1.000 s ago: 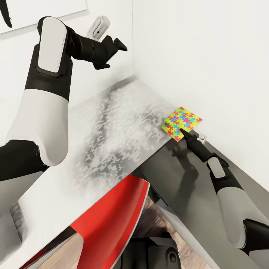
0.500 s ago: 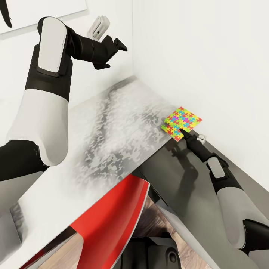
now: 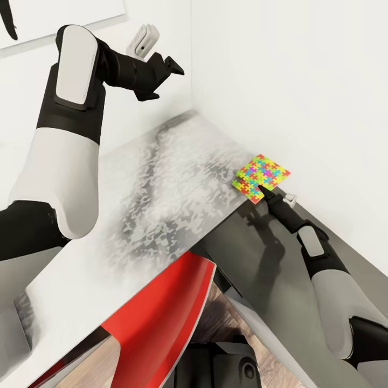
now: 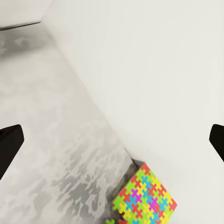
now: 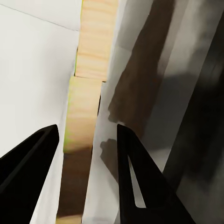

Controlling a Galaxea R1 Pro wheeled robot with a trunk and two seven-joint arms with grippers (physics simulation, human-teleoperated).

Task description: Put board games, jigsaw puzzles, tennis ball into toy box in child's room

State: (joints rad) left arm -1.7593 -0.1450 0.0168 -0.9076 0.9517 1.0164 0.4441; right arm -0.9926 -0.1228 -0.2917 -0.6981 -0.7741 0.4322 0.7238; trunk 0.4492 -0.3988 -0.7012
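One jigsaw puzzle [image 3: 261,178] is seen flat at the far corner of the tabletop [image 3: 161,183], against the wall. The right tool [image 3: 262,189] holds it by its near edge. The left tool [image 3: 161,64], raised high, is open and empty.

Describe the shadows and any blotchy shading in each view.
Head view: the right hand casts a dark shadow on the table's side panel; the table top looks mottled grey. Left wrist view: same mottling beside the jigsaw puzzle. Right wrist view: soft dark shadows on grey.
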